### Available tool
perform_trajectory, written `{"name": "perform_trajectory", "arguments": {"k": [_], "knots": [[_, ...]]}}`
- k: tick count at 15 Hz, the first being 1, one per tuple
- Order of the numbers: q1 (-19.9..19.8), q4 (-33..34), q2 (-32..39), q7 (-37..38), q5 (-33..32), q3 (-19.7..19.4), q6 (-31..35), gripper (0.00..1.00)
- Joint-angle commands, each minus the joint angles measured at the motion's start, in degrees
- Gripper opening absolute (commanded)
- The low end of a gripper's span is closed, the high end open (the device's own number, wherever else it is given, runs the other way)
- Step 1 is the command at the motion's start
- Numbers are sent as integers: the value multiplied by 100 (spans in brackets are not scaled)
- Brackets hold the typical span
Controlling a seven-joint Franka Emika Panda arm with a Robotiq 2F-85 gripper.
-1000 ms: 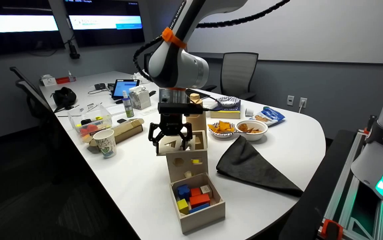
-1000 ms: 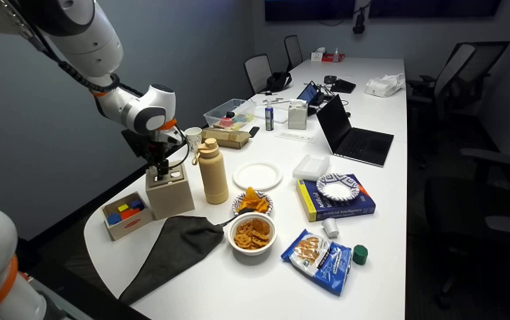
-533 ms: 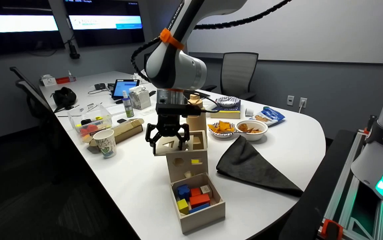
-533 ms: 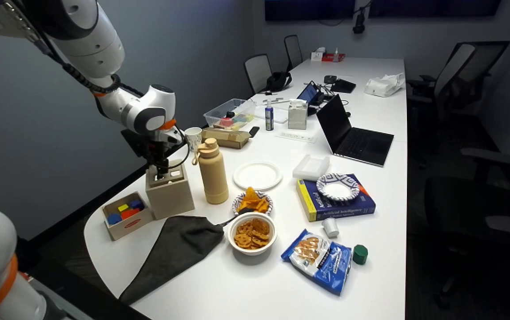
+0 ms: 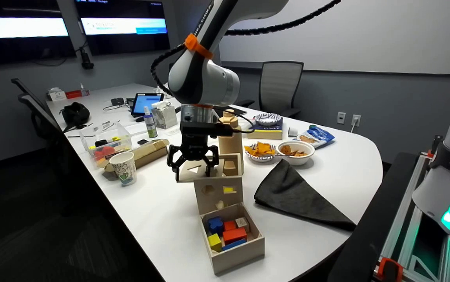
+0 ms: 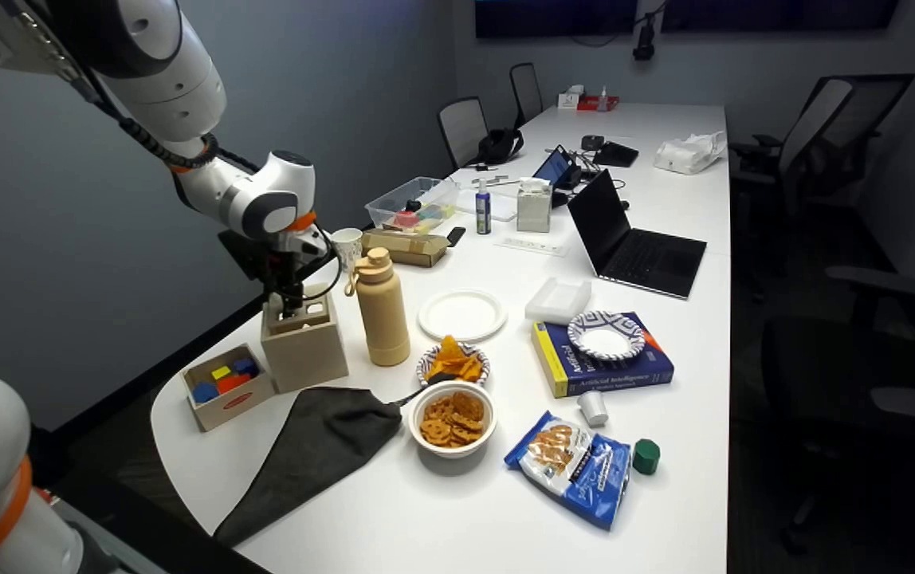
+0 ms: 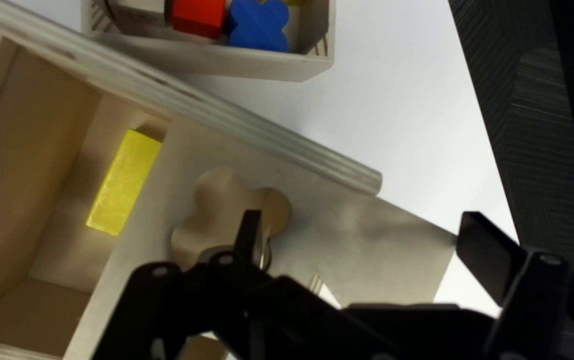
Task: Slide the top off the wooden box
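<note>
The wooden box (image 5: 229, 201) stands near the table's end in both exterior views; its plain side shows in an exterior view (image 6: 306, 355). The top (image 5: 189, 177) is partly slid out, overhanging one side of the box. In the wrist view the top (image 7: 377, 250) reaches past the end of the box's rim (image 7: 247, 126). My gripper (image 5: 192, 175) has one finger down in a clover-shaped cut-out and the other against the outer corner, as the wrist view (image 7: 359, 225) shows. A yellow block (image 7: 124, 182) lies inside the uncovered part of the box.
A low wooden tray (image 5: 244, 256) of coloured blocks stands close to the box. A tan bottle (image 6: 383, 319) stands on another side. A dark cloth (image 5: 299, 199), a paper cup (image 5: 123, 168) and a cardboard box (image 5: 146, 156) lie around. The table edge (image 7: 484, 127) is near.
The gripper and the top have moved together farther out from the box, to the left in an exterior view. The box has shifted or tipped very slightly the same way.
</note>
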Motion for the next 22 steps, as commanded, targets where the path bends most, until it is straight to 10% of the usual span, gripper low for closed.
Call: {"name": "perform_trajectory", "arguments": {"k": [1,22], "knots": [[-6,193,111,-71,9,24,-32,100],[778,-240,-824,1663,-881,-634,-580,100]]}}
